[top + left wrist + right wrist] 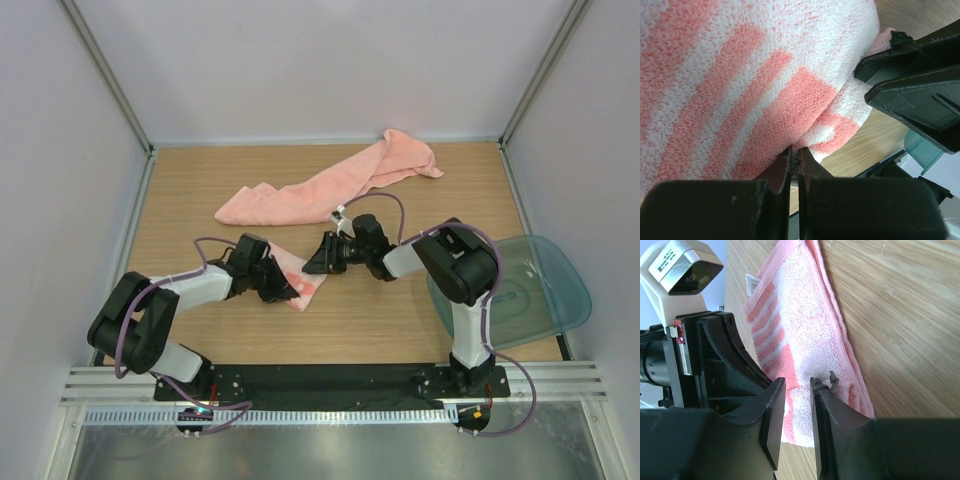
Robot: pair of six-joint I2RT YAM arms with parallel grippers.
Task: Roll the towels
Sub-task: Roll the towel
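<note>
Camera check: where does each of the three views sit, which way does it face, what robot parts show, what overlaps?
Top external: above and behind the bases, looking down on the wooden table; both arms whole, long plain towel, striped towel, teal tray.
Left wrist: on the left arm, facing along the left pincer, fingers together, into striped terry; right pincer at right.
Right wrist: on the right arm, facing along its slightly parted pincer at that towel on wood; left arm at left.
Shared: striped towel in all three.
</note>
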